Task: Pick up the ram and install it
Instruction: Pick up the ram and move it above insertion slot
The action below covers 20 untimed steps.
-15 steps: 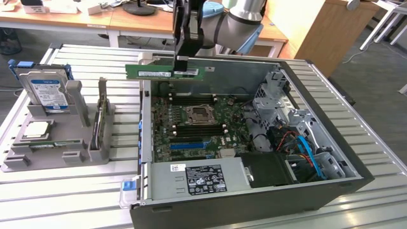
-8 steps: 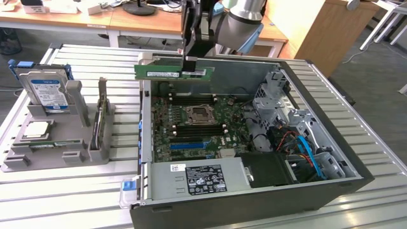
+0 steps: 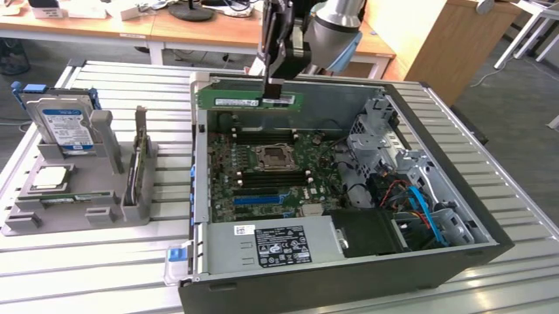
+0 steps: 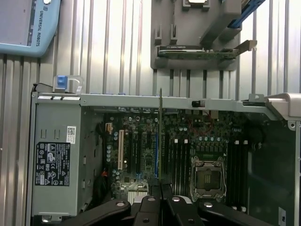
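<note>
The ram [image 3: 232,100] is a long green stick with a white label, hanging level in the air above the back wall of the open computer case [image 3: 454,261]. My gripper [image 3: 279,91] is shut on its right end from above. In the wrist view the ram [image 4: 161,132] appears edge-on as a thin line running out from my gripper [image 4: 161,186], over the motherboard [image 4: 141,155]. It lies parallel to the black memory slots [image 4: 181,160] beside the CPU socket [image 4: 207,176]. In the exterior view those slots [image 3: 266,139] lie well below the stick.
A grey holder [image 3: 78,209] at the exterior view's left carries a blue-labelled hard drive [image 3: 65,124], a silver CPU [image 3: 51,176] and an upright card [image 3: 140,154]. The case's power supply [image 3: 271,245] and cables [image 3: 419,203] line its near side. A teach pendant [image 4: 28,23] lies on the slatted table.
</note>
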Each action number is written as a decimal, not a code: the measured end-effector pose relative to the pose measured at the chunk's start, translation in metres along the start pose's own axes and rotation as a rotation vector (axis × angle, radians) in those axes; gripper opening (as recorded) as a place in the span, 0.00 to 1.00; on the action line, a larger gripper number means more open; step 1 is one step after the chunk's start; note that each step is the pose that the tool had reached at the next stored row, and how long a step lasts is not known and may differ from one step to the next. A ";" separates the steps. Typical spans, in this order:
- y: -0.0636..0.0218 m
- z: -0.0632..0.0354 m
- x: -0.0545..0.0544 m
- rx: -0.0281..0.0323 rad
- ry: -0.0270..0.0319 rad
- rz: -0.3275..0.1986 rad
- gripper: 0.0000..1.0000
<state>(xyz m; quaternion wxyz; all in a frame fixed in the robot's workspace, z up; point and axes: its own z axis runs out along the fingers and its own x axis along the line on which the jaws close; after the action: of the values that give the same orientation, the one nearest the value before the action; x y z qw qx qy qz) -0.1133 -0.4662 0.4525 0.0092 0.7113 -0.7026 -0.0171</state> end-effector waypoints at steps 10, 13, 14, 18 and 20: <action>-0.0202 -0.0007 0.001 -0.0002 -0.0002 0.005 0.12; -0.0267 -0.0010 0.001 -0.0003 -0.0002 0.006 0.12; -0.0288 -0.0011 0.001 -0.0003 -0.0001 0.006 0.12; -0.0371 -0.0013 0.001 -0.0007 -0.0002 0.008 0.12; -0.0412 -0.0015 0.001 -0.0008 -0.0003 0.008 0.12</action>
<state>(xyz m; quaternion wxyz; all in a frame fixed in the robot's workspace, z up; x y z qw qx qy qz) -0.0720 -0.4672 0.4524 0.0094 0.7084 -0.7055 -0.0174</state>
